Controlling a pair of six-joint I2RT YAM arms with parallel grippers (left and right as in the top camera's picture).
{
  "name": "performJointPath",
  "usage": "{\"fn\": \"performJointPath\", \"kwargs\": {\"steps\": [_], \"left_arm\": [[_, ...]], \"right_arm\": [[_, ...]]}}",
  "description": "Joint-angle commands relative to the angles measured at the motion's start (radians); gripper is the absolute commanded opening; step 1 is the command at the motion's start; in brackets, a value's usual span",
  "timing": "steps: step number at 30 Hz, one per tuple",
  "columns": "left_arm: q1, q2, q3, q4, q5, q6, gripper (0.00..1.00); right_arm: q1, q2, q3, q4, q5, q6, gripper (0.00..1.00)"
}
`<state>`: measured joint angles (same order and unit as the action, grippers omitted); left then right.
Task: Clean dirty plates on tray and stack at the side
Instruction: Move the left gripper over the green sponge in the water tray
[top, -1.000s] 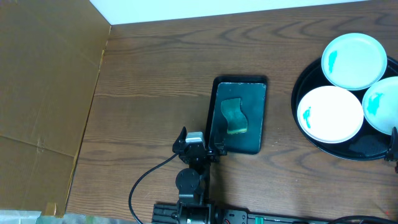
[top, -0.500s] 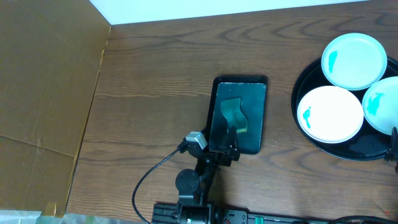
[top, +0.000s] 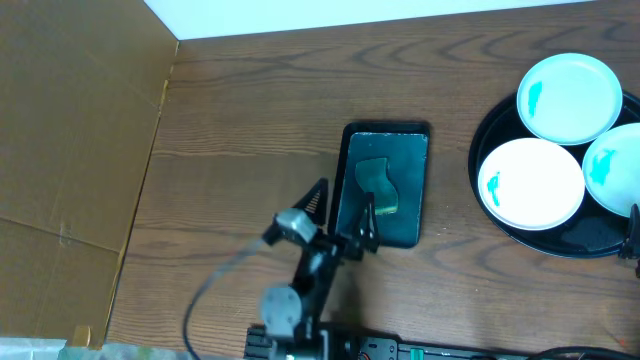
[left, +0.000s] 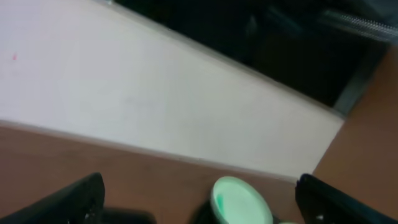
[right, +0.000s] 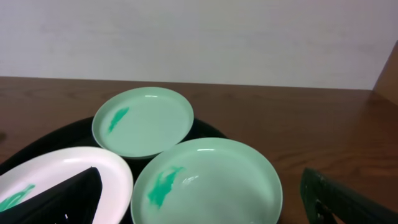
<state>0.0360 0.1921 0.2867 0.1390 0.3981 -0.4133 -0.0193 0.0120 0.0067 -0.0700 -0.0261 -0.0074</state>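
Three plates lie on the round black tray (top: 590, 238) at the far right: a pale-aqua one (top: 568, 97) at the back, a white one (top: 531, 183) in front and another aqua one (top: 612, 165) cut by the frame edge. Each has a teal smear. My left gripper (top: 343, 205) is open and empty over the lower left of the small rectangular tray. In its wrist view (left: 202, 208) one aqua plate (left: 242, 200) shows far ahead. My right gripper (right: 208, 205) is open and empty, low over the nearest aqua plate (right: 205, 183), with the rear plate (right: 143, 121) beyond and the white plate (right: 37, 180) to the left.
A small dark rectangular tray (top: 408, 160) with a green sponge (top: 375, 185) lies mid-table. A brown cardboard sheet (top: 70, 150) covers the left side. A white wall (top: 300, 15) runs along the back. Bare wooden table (top: 250, 110) lies between.
My left arm has swung and tilted, its wrist going left and its open fingers rising over the small tray's lower left. It is motion-blurred. The right arm and plates are unchanged.
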Motion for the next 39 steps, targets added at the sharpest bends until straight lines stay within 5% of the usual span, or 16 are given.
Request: {"fn": "performJointPath", "kwargs": {"steps": [1,6,10,19,31,39], "left_arm": [[0.004,0.204,0.238,-0.182,-0.04,0.157,0.98],[0.004,0.628,0.596,-0.679,0.024,0.2,0.98],[0.004,0.837,0.696,-0.834,0.022,0.217,0.98],[0.004,1.063,0.699,-0.954,-0.377,-0.029,0.98],[0.004,1.261,0.699,-0.931,-0.238,-0.093,0.98],[-0.024,1.352,0.699,-0.814,-0.062,0.067,0.98]], "right_arm": [[0.013,-0.005,0.0,-0.005,0.007,0.006,0.99],[0.013,-0.005,0.0,-0.005,0.006,0.006,0.99],[0.013,-0.005,0.0,-0.005,0.006,0.006,0.99],[0.013,-0.005,0.0,-0.005,0.007,0.006,0.99],[0.014,-0.005,0.0,-0.005,0.006,0.006,0.99],[0.013,-0.005,0.0,-0.005,0.006,0.006,0.99]]}}
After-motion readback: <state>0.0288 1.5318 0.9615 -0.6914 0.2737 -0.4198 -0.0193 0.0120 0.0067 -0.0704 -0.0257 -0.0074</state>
